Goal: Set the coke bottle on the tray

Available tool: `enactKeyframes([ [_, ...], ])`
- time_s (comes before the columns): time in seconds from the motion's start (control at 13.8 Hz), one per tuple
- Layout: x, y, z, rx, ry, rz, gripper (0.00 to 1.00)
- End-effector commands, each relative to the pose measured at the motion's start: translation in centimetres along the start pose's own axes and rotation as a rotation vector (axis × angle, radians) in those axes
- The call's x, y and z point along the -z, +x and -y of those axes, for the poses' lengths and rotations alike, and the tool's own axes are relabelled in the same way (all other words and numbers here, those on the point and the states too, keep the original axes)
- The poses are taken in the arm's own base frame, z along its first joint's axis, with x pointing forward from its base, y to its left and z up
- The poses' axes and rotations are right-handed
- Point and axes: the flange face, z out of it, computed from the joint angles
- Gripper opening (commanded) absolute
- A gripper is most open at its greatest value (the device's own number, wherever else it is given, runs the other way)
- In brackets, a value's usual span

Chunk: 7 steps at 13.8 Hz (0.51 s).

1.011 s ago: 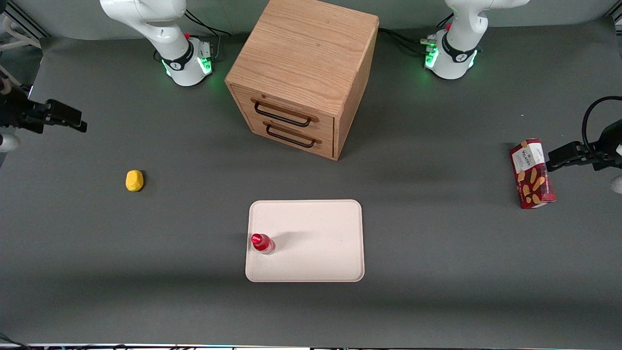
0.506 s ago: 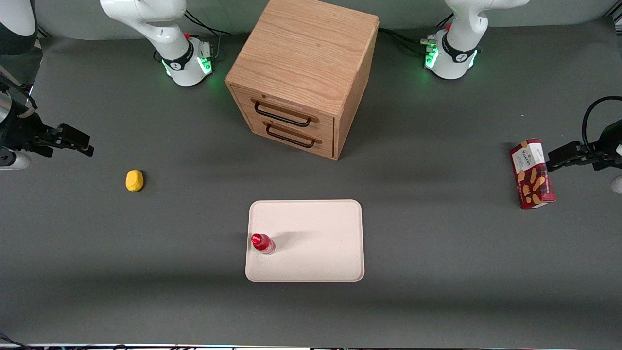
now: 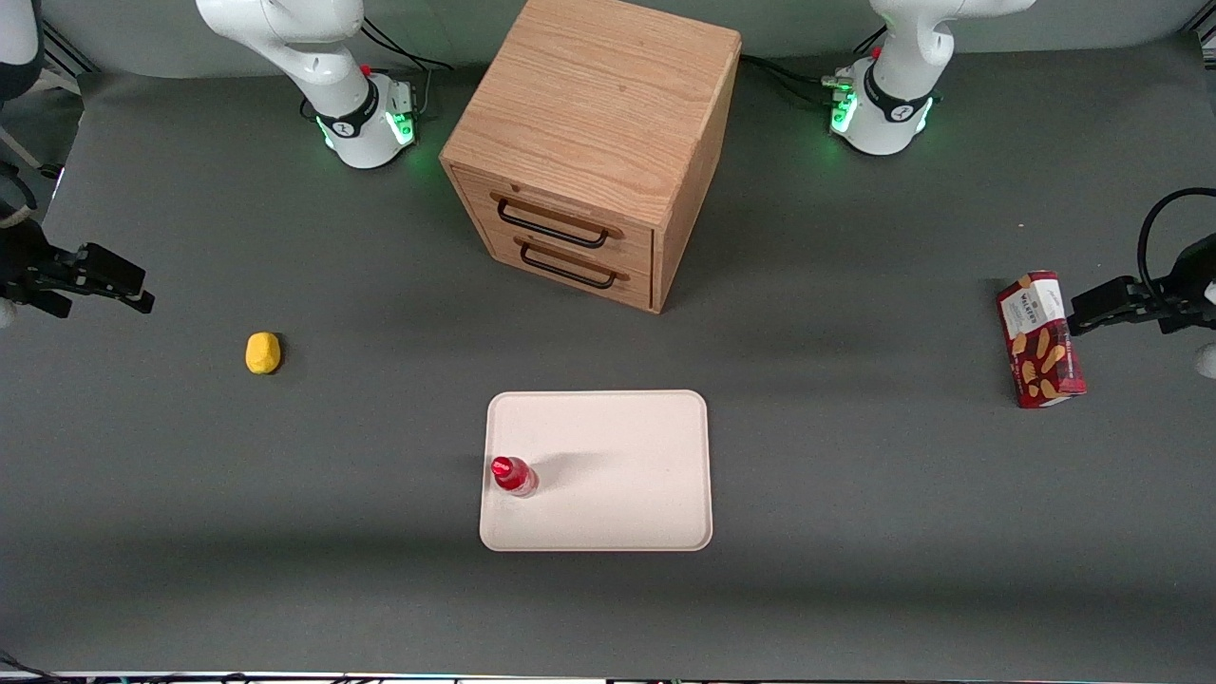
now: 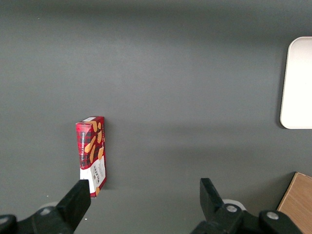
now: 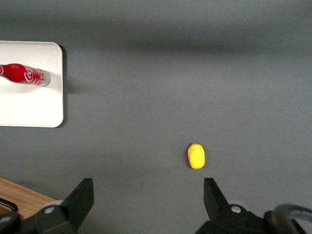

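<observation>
The coke bottle [image 3: 514,475] stands upright on the tray [image 3: 617,456], close to the tray's edge toward the working arm's end, and nothing touches it. The right wrist view shows the red bottle [image 5: 24,74] with white script on the cream tray [image 5: 29,107]. My right gripper [image 3: 133,293] hovers far from the tray, at the working arm's end of the table. It is open and holds nothing, with its two dark fingers wide apart over bare mat [image 5: 148,190]. A corner of the tray [image 4: 297,83] shows in the left wrist view.
A yellow lump [image 3: 262,352] lies on the mat between my gripper and the tray, also seen from the wrist as the yellow lump [image 5: 196,156]. A wooden two-drawer cabinet [image 3: 594,142] stands farther from the front camera than the tray. A red snack box [image 3: 1040,339] lies toward the parked arm's end.
My right gripper came nearer the front camera, then drew back toward the working arm's table end. The bottle and tray have not moved.
</observation>
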Motion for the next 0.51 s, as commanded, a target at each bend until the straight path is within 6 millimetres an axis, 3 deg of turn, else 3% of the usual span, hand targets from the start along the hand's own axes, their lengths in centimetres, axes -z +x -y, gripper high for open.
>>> enactKeyframes([
  [0.0,0.9,-0.3,-0.8,0.007,0.009,-0.010,1.00],
  [0.43,2.1,-0.6,-0.5,0.012,0.011,-0.009,1.00],
])
